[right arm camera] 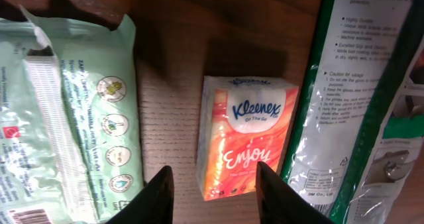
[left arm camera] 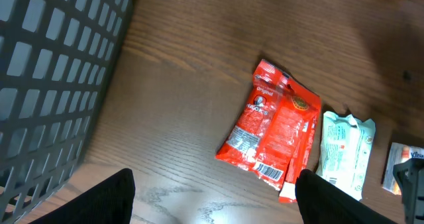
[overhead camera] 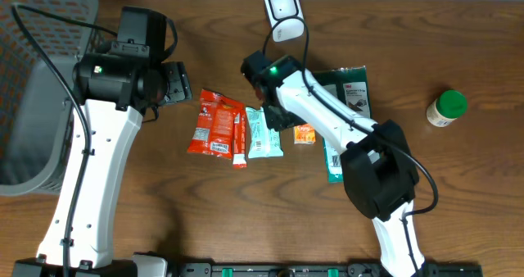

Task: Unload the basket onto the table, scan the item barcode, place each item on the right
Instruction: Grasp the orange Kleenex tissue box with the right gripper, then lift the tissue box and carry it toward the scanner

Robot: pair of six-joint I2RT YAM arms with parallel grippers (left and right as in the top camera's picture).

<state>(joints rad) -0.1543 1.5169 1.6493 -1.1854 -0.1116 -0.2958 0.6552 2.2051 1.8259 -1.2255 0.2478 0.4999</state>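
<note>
i am hovering the right fingers, spread and pinching nothing, over the orange tissue pack. it is lying flat on the tabletop mid-frame, between the green wipes and the green-edged bag. the left fingers are hanging spread and empty near the red snack packets. nothing is lifted yet. by my judgement, the pick-up and the pass to the white scanner at the top edge are all ahead.
</note>
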